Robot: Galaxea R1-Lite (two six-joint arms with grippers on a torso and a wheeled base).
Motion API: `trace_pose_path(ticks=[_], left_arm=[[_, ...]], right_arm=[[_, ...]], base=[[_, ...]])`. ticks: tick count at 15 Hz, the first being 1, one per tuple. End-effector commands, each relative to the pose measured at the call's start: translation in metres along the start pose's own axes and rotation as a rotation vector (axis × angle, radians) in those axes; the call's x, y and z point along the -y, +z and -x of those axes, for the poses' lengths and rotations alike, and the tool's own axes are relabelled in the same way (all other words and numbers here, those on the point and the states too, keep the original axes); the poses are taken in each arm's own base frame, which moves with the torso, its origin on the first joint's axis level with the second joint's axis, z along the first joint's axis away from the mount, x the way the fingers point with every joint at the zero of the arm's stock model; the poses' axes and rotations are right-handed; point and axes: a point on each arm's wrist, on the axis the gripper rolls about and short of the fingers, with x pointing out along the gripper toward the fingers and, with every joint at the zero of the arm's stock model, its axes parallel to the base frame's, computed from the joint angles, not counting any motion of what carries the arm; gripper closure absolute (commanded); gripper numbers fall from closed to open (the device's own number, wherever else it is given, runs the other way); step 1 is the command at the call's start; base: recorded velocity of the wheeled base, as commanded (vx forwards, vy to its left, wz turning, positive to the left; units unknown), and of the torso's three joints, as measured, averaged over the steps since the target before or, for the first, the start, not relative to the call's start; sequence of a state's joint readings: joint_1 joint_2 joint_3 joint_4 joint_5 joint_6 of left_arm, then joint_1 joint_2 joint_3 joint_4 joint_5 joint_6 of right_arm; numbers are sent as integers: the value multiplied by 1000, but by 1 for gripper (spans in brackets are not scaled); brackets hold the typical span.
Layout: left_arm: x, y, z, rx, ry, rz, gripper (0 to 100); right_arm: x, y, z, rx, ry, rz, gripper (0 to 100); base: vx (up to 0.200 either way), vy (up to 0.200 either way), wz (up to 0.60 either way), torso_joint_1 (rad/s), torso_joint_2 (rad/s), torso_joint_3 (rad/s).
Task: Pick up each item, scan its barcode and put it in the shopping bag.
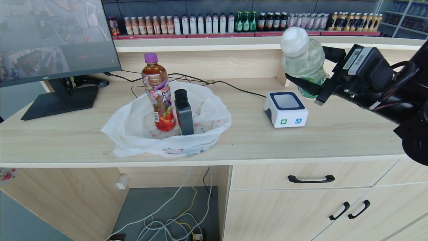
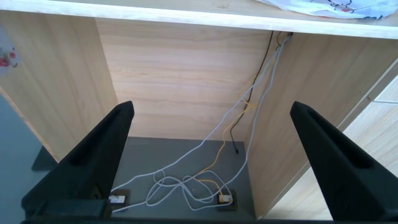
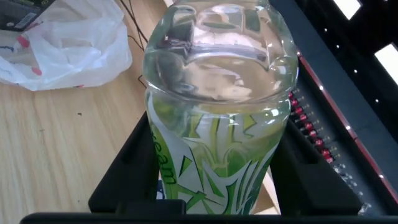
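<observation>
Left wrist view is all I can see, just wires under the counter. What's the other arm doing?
Observer: The right arm's jaws are shut on a clear bottle, held up above the counter.
Operator: Is the beeper thing close?
Observer: Yes, the white scanner sits on the counter, just beside and below the bottle.
Operator: Anything in the bag yet?
Observer: Two things: a purple-capped drink bottle and a dark bottle stand in the shopping bag.

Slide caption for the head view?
Right claw holds clear bottle near the scanner; tea bottle and dark container stand in shopping bag.
</observation>
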State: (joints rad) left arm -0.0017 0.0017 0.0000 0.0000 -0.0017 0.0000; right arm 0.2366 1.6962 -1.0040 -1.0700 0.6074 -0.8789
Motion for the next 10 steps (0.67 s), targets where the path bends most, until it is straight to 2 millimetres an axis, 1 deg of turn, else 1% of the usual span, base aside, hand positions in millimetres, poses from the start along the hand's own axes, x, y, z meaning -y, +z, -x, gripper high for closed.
trace_pose_path(ticks=[1, 3, 5, 7, 8, 10], left_arm=[[0, 0, 0, 0, 0, 0, 0], [0, 0, 0, 0, 0, 0, 0], [0, 0, 0, 0, 0, 0, 0], [0, 0, 0, 0, 0, 0, 0], [0, 0, 0, 0, 2, 0, 0], [0, 0, 0, 0, 2, 0, 0]], right_arm=[[-5, 21, 7, 41, -88, -123, 100], [-5, 27, 17, 69, -240, -242, 100], [-11, 32, 29, 52, -353, -385, 100], [-23, 33, 47, -10, -458, -607, 100], [-25, 32, 50, -21, -491, -691, 100], [-16, 32, 42, 26, -525, -759, 100]], base=[[0, 0, 0, 0, 0, 0], [0, 0, 0, 0, 0, 0], [0, 0, 0, 0, 0, 0], [0, 0, 0, 0, 0, 0], [0, 0, 0, 0, 0, 0], [0, 0, 0, 0, 0, 0]])
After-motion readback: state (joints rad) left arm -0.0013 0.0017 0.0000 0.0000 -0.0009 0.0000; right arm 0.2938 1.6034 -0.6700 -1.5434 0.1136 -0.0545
